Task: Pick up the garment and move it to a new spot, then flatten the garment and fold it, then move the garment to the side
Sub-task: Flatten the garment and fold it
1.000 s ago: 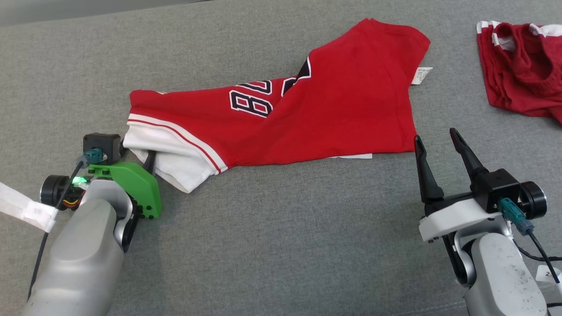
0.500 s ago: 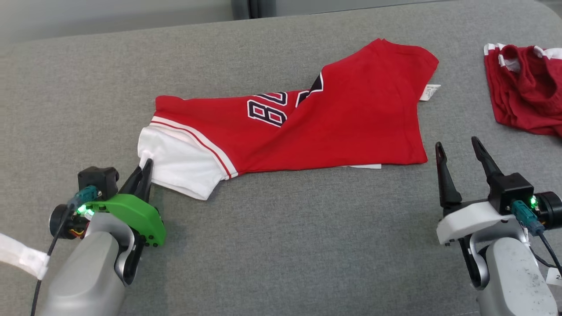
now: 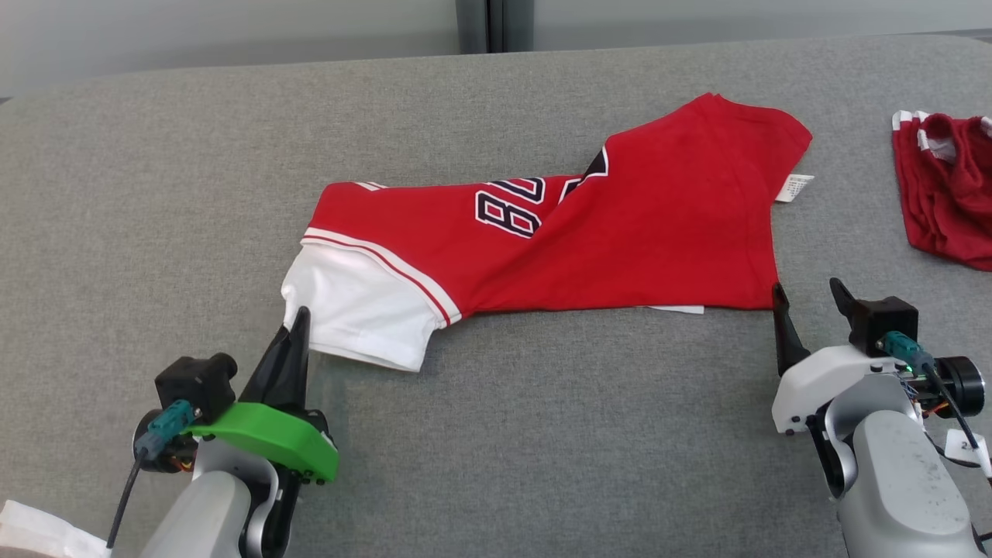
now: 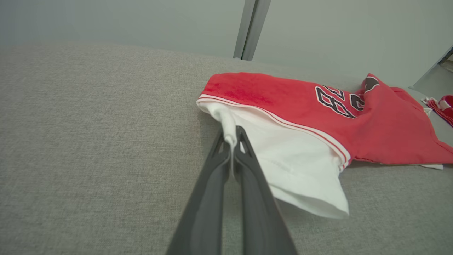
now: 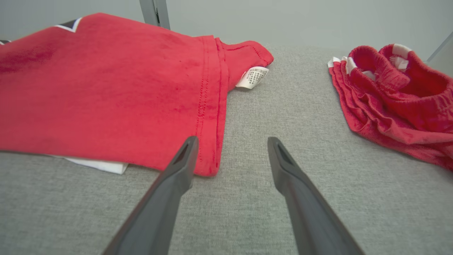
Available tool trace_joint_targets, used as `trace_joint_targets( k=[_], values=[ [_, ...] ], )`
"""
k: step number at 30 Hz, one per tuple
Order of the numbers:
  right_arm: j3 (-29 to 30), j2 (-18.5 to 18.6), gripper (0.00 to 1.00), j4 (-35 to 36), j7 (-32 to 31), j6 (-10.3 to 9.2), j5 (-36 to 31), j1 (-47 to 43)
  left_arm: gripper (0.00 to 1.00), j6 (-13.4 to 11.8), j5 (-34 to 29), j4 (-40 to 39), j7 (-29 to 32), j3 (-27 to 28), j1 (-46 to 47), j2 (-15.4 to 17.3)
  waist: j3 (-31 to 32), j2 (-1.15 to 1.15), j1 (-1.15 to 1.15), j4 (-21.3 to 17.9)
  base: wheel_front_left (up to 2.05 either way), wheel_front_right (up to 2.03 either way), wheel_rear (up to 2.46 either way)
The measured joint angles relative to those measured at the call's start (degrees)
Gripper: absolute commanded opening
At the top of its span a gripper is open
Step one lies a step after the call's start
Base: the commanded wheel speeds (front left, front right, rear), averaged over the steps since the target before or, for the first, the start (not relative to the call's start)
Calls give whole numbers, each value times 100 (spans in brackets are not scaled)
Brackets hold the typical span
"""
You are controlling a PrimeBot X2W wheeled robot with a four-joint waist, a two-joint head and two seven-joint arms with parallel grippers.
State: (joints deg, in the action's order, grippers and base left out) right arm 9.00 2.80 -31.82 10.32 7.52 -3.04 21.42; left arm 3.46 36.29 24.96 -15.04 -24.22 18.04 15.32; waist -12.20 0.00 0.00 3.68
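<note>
Left hand [image 4: 231, 136]: my fingers are pressed together with a pinch of white cloth caught between the tips. The pinch is at the near-left corner of the white sleeve [image 4: 293, 166] of the garment [image 3: 620, 232]. The cloth rises into a small peak where my tips grip it. The rest of the sleeve lies just beyond and to the right of this hand, on the grey bench [image 3: 155, 194].

Garment: a red jersey, lying on the bench and running from my left hand across toward my right hand. Red-and-white trim marks where the sleeve meets the body. The number print [image 3: 511, 209] is dark with a white outline and partly covered by a diagonal flap of red cloth. A strip of white shows under the near hem.

Right hand [image 3: 806, 287]: fingers spread wide, nothing between them. Its left fingertip sits at the garment's near-right corner, by the stitched hem; I cannot tell whether it touches the cloth. Its right finger is over bare bench.

Care label [image 5: 253, 76]: white, sticking out from the garment's far-right edge, ahead of the right hand.

Second red garment [image 5: 396, 99]: crumpled, with white trim, ahead and to the right of the right hand. It is well apart from the jersey, with bare bench between.
</note>
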Motion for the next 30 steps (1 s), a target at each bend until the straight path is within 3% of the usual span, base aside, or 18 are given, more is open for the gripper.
trace_joint_targets(
  k=[9, 10, 11, 12, 13, 15, 24, 30],
  values=[
    [-90, 1, 100, -1248, -277, 0, 111, 595, 0, -75, -167, -497, 0, 47, -359, -88, 60, 0, 0, 108, 0, 0, 0],
    [-122, -1, 95, -1372, -283, 0, 153, 640, 0, -78, -176, -536, 0, 63, -387, -96, 73, 0, 0, 115, 0, 0, 0],
    [-158, 3, 48, -1467, -310, 0, 181, 680, 0, -79, -186, -560, 0, 73, -408, -98, 84, 0, 0, 119, 0, 0, 0],
    [-207, 7, 41, -1582, -341, 0, 233, 735, 0, -87, -197, -590, 0, 87, -438, -98, 98, 0, 0, 121, 0, 0, 0],
    [-269, 12, 21, -1690, -380, -1, 339, 792, 0, -91, -211, -612, 0, 104, -467, -99, 111, 0, 0, 121, 0, 0, 0],
    [-399, 19, 0, -1855, -394, -4, 576, 886, 0, -91, -244, -682, 0, 155, -509, -98, 135, 0, 0, 115, 0, 0, 0],
    [-761, 1, 0, -1924, -55, -3, 1124, 1218, 0, 10, -274, -1087, 0, 501, -517, -124, 202, 0, 0, -10, 0, 0, 0],
    [-1103, 155, 0, -1051, 289, -2, 1452, 1384, 0, 121, -112, -1678, 0, 882, -347, -12, 364, 0, 0, -126, 0, 0, 0]
  ],
)
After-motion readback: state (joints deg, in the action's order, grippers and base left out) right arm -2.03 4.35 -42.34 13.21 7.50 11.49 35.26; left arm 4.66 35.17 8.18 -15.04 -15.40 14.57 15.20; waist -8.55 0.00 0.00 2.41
